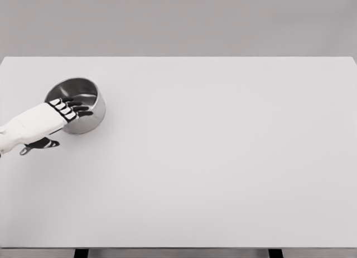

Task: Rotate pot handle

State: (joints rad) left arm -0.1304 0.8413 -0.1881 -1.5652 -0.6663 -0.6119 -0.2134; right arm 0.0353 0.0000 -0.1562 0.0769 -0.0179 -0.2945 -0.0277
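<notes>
A shiny steel pot (83,96) stands on the white table (212,157) at the far left. Its thin handle runs toward the lower left under my hand, and only the handle's end (24,151) shows. My left hand (68,123) comes in from the left edge and lies over the handle. Its dark fingers (77,106) stretch out flat across the pot's near rim, while the thumb (47,143) sticks out below, beside the handle. The fingers do not wrap around anything. My right arm is out of view.
The table's left edge is close to the pot and hand. Its front edge runs along the bottom of the view, with dark legs (81,253) below it.
</notes>
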